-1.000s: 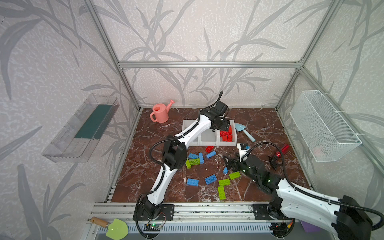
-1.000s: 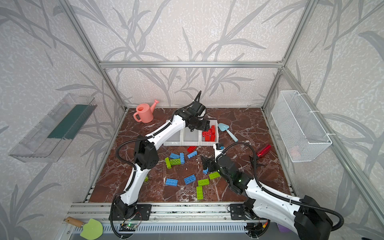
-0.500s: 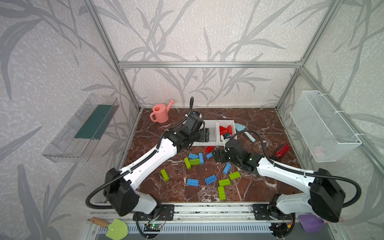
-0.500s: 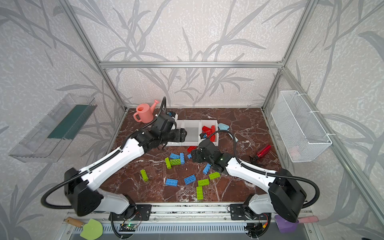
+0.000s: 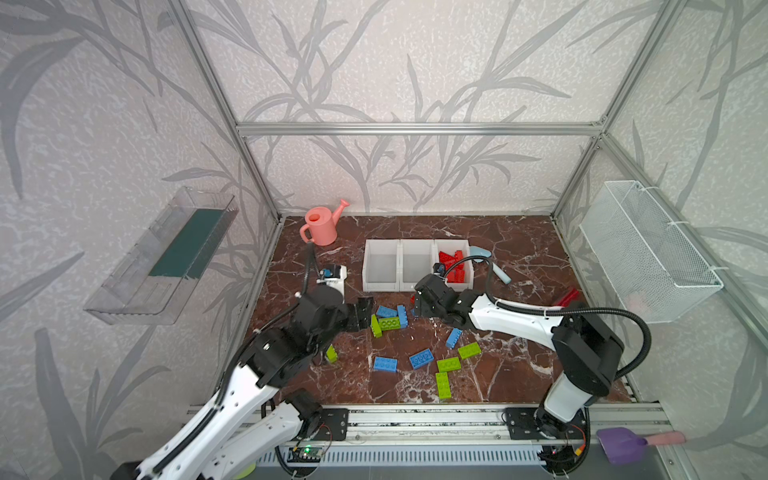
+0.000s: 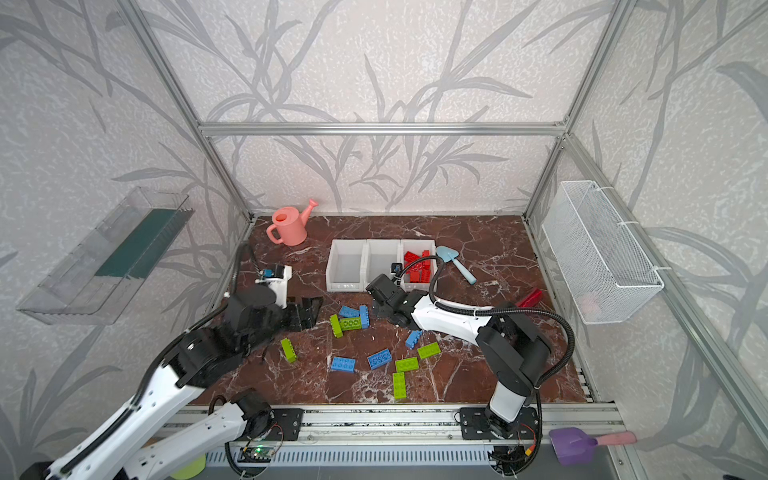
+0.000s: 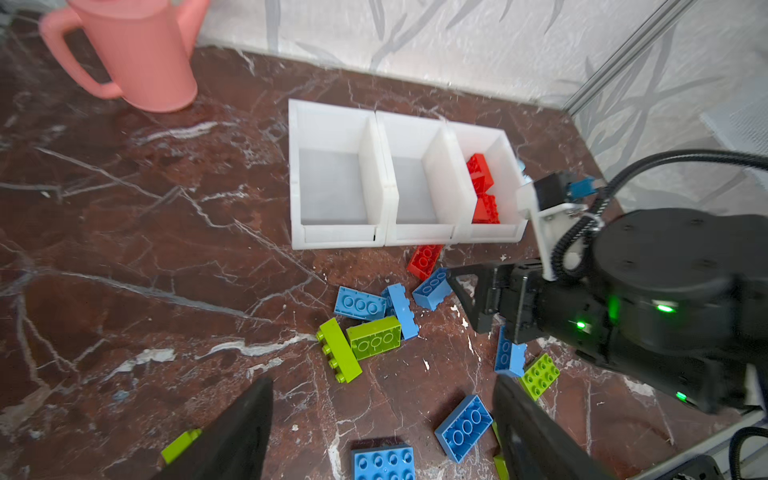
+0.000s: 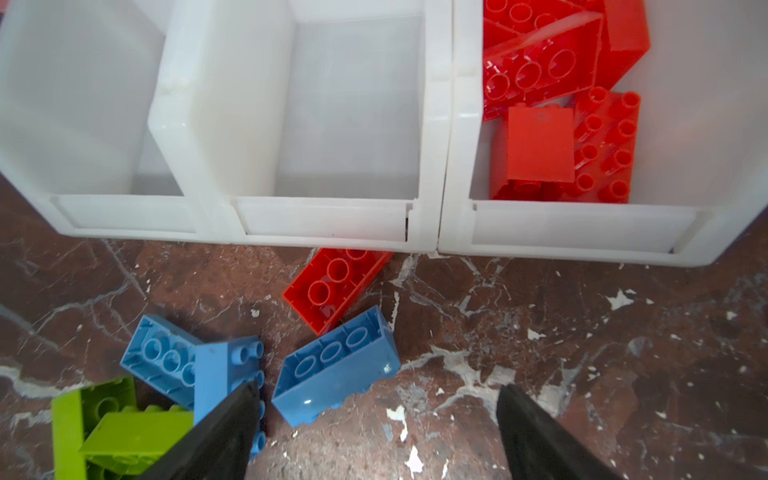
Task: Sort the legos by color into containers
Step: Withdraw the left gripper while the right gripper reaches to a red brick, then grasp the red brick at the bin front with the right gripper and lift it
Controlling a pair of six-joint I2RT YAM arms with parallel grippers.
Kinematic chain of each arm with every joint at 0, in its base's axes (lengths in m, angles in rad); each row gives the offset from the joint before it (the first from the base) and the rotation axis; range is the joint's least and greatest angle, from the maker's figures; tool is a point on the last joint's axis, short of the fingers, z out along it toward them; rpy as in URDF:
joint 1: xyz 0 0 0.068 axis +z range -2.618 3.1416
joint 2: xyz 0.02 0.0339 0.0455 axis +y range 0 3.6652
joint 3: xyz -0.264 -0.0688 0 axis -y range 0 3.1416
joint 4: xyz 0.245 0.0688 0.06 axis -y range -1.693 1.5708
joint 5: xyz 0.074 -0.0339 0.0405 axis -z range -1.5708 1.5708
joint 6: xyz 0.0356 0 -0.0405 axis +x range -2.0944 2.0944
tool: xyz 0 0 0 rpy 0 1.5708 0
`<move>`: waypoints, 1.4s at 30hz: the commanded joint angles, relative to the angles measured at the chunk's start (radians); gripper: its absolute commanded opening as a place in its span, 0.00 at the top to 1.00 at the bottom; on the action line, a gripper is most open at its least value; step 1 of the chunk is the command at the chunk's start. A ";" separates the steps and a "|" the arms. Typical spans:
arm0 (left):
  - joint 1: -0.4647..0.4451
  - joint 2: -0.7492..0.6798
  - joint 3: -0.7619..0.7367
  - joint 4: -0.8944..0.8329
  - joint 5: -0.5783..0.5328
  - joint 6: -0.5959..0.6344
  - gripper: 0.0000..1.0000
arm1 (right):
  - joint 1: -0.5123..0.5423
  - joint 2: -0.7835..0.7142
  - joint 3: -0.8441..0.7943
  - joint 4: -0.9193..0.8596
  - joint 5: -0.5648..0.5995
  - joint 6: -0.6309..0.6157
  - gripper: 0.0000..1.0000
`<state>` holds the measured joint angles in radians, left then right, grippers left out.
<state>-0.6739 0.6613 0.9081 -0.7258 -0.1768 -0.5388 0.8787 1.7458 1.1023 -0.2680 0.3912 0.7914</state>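
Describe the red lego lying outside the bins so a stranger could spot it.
Find the three joined white plastic bins on the dark marble table. At the middle bin's front lip, by the seam with the red-filled bin, lies a chunky red lego brick. It is the only red brick outside the bins; its neighbours are blue.

Top pair overhead, wrist cams share containers [image 7: 337, 237]

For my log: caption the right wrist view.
Right gripper, fingers open, facing a blue lego and a stray red lego before the containers.
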 commanded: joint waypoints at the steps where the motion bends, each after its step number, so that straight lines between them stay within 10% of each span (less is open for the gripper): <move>1: -0.001 -0.094 -0.018 -0.120 -0.064 0.036 0.17 | 0.006 0.066 0.059 -0.039 0.060 0.037 0.10; 42: 0.010 -0.132 -0.070 -0.111 -0.001 0.119 0.18 | -0.041 0.388 0.312 -0.049 0.040 -0.031 0.21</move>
<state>-0.6708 0.5362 0.8478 -0.8448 -0.1814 -0.4362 0.8425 2.1067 1.3960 -0.3134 0.4370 0.7757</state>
